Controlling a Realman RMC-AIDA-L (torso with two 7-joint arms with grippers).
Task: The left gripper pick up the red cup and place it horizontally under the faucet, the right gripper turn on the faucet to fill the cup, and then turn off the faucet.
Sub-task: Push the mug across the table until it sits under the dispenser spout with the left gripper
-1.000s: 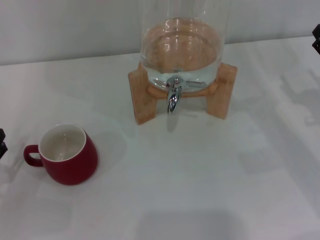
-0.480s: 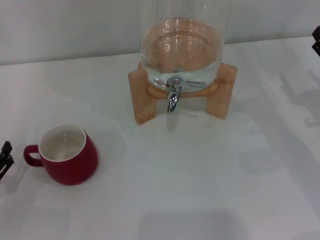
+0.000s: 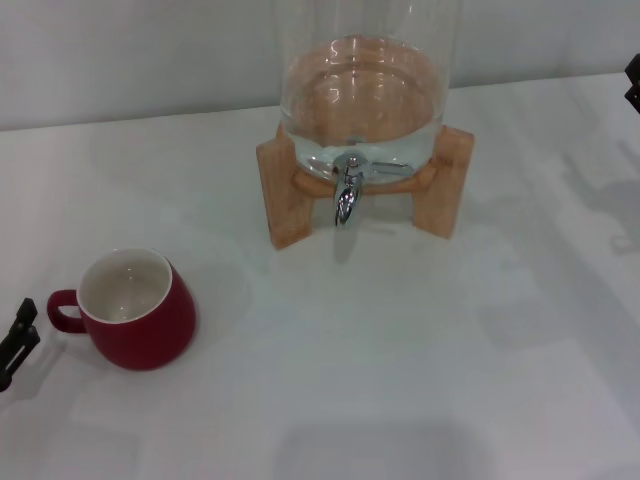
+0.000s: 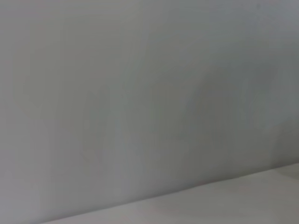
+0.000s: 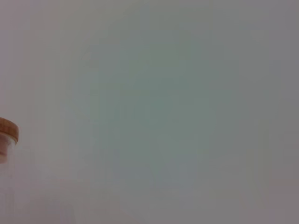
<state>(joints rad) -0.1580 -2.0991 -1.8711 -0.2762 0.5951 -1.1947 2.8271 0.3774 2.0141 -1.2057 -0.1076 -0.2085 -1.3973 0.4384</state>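
Observation:
The red cup [image 3: 135,315] stands upright on the white table at the front left, its handle pointing left and its white inside empty. Just left of the handle, at the picture's edge, a black tip of my left gripper [image 3: 16,342] shows, apart from the cup. The chrome faucet [image 3: 347,192] hangs spout down at the front of the glass dispenser [image 3: 362,95], which holds water and rests on a wooden stand [image 3: 283,195]. At the far right edge, beside the dispenser, only a black corner of my right gripper [image 3: 633,80] is in view.
The white table [image 3: 400,380] runs back to a pale wall. In the right wrist view a wooden lid [image 5: 8,130] shows at the edge before a blank wall. The left wrist view shows only wall and a strip of table.
The left gripper's black tip has come further into view at the left edge, closer to the cup's handle. The cup, the faucet and the right gripper have not moved.

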